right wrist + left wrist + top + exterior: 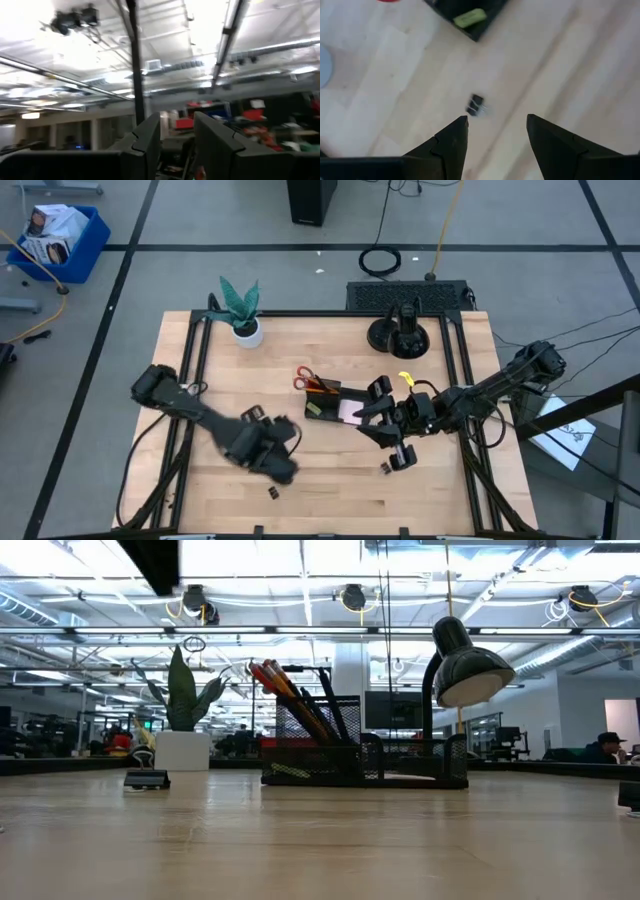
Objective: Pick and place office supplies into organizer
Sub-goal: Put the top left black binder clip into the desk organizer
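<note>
The organizer (330,402) is a black mesh tray near the table's middle, also in the low view (365,755). It holds red-handled scissors (303,378), orange pencils (285,690), a pink sticky-note pad (350,412) and a yellow-green piece (469,18). A tiny black binder clip (476,105) lies flat on the wood (272,492), just ahead of my left gripper's (497,120) open fingers. My left gripper (283,465) hovers above the table's near middle. My right gripper (372,402) hangs by the organizer's right end, looking out into the room, its fingers (177,130) a little apart with nothing between them.
A second binder clip (384,469) lies right of centre near the front edge. A potted plant (243,315) stands far left. A black desk lamp (468,668) with a round base (400,335) stands far right. A small yellow item (405,378) lies near the right arm.
</note>
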Action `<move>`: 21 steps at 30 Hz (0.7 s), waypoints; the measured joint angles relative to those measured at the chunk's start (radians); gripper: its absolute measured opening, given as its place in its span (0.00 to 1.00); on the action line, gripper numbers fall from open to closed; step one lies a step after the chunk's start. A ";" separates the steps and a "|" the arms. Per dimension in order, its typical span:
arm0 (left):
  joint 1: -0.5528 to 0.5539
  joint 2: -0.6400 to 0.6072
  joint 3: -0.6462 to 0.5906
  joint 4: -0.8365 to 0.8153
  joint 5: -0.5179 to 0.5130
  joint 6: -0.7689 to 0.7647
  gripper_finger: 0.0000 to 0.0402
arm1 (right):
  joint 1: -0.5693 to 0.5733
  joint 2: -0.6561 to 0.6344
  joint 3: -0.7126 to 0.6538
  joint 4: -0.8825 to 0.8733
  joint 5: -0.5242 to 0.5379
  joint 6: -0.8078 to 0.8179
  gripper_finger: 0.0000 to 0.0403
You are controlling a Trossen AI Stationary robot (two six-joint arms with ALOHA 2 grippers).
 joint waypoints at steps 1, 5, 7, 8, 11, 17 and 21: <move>-0.022 -0.003 0.000 0.001 -0.003 -0.010 0.52 | 0.001 0.000 0.000 0.006 -0.019 0.000 0.27; -0.106 -0.012 0.000 0.002 -0.015 -0.035 0.52 | 0.016 0.000 0.000 0.017 -0.057 0.019 0.27; -0.145 -0.013 0.000 0.001 -0.030 -0.048 0.52 | 0.029 0.000 0.000 0.016 -0.075 0.030 0.27; -0.165 -0.013 0.000 0.002 -0.037 -0.048 0.52 | 0.035 0.000 0.000 0.016 -0.082 0.031 0.27; -0.221 -0.013 0.000 0.001 -0.084 -0.044 0.52 | 0.062 0.000 0.000 0.021 -0.095 0.029 0.27; -0.299 -0.013 -0.001 0.000 -0.185 0.024 0.52 | 0.128 0.000 0.000 0.029 -0.094 0.028 0.27; -0.325 -0.013 -0.008 0.001 -0.222 0.074 0.52 | 0.180 0.000 0.000 0.027 -0.049 0.017 0.27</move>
